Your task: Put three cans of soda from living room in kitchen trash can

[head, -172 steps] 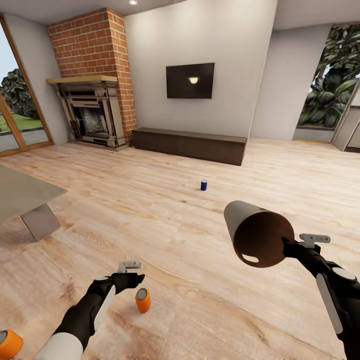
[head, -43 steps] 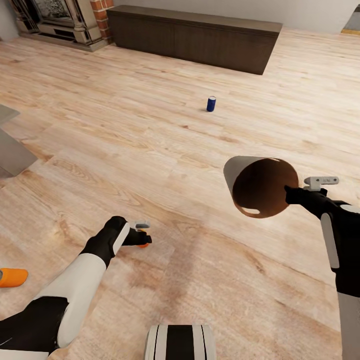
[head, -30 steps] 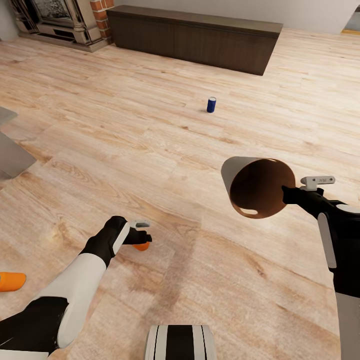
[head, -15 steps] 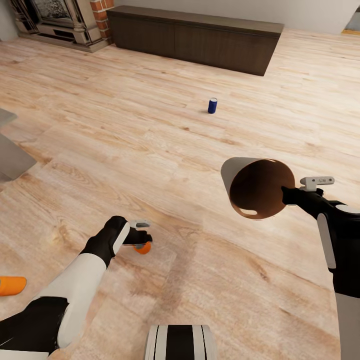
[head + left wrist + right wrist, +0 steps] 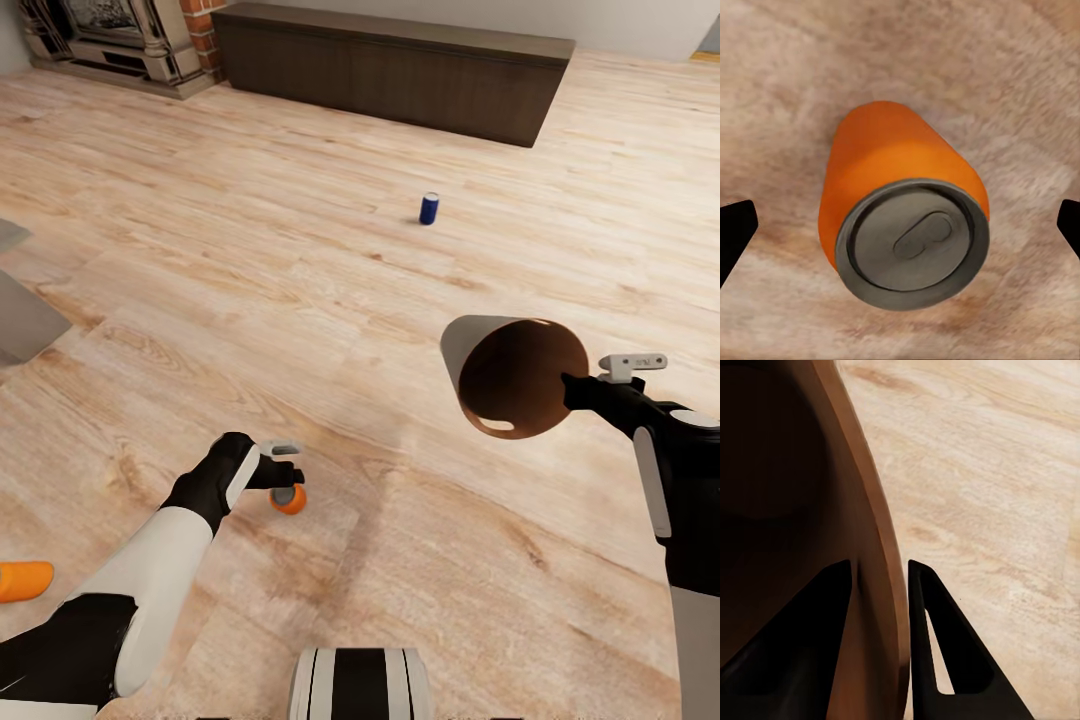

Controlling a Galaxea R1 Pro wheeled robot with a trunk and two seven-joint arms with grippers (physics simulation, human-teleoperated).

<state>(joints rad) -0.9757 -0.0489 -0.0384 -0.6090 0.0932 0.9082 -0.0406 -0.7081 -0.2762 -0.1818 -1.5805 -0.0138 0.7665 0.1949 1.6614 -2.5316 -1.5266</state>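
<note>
orange can [image 5: 904, 225] on floor between tips of left gripper [image 5: 284, 468], jaws wide, not touching | right gripper [image 5: 877, 577] clamped on trash can [image 5: 505, 372] rim, right of frame

Stood upright on pale wood floor [image 5: 1020, 82]: orange soda can [image 5: 896, 199], grey top with tab toward 2 o'clock. Dark fingertips [image 5: 735, 232] at 3 and 9 o'clock, apart from it.
</note>
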